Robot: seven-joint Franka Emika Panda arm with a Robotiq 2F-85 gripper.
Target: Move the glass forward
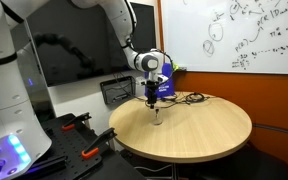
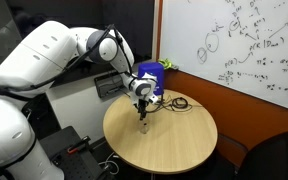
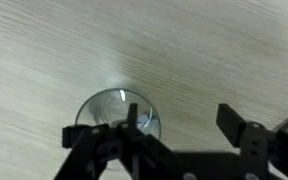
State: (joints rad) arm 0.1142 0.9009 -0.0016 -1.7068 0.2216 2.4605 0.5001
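**Jaws wide over the little glass**

In an exterior view, the gripper hangs just above the glass. The glass is a small, clear, plain cup. It stands upright on the round wooden counter, near the middle and on the blue box's side. The blue box stands behind it, much taller, with black cables lying beside it. A whiteboard fills the wall behind, covered in handwritten formulas too small to read.

In an exterior view from higher up, the gripper again points straight down over the glass. The glass is so transparent that it barely shows against the counter. The blue box and the cables sit apart from it at the far edge. No lettering can be made out on the box, and the scrawl on the whiteboard is no clearer here.

In the wrist view, looking straight down, the glass shows as a clear ring with wood grain visible through the bowl. The jaws of the gripper are spread wide and hold nothing. The glass lies mostly under one of them, not in the gap between.
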